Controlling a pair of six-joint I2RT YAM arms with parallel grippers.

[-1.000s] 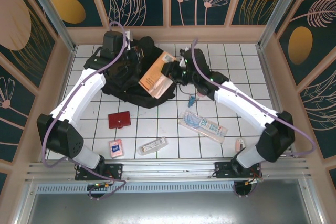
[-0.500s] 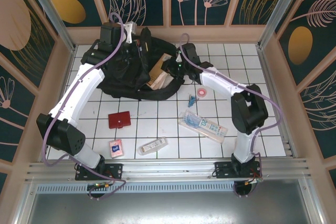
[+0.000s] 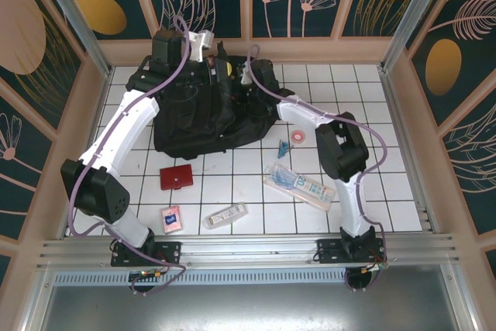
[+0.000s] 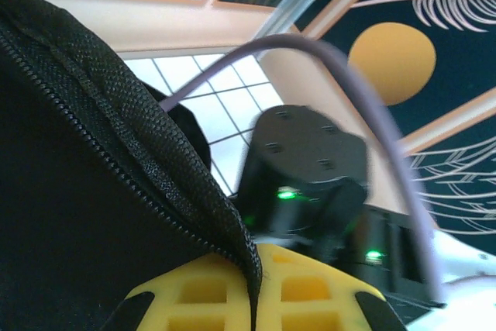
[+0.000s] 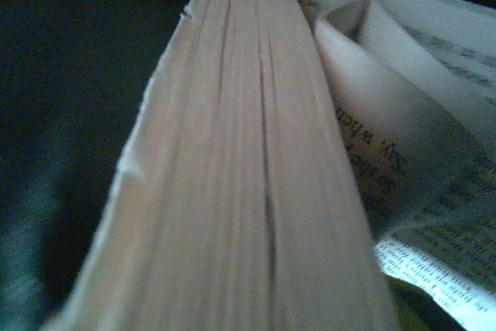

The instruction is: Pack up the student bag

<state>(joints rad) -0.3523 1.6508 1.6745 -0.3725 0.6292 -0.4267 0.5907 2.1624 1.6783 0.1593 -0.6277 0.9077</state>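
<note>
Left: my left gripper (image 4: 252,300), yellow fingers pinching zipper edge of large black soft fabric student bag (image 3: 194,118), lifts mouth open. Bag lies far-centre on white tiled table (image 3: 232,184). Centre: thick cream-paged paperback book (image 5: 232,176) in dark interior. Right arm (image 3: 310,118) reaches in; cannot tell gripper's jaws. My call: hold flap high, seat book flat, withdraw straight.

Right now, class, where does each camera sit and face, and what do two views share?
Top external: overhead behind the bases, looking down on the student bag; left arm, right arm show.
Left wrist: at the bag's zipper, facing the right arm; yellow fingers show.
Right wrist: close against book pages.
Top and left wrist share bag, right arm.
</note>
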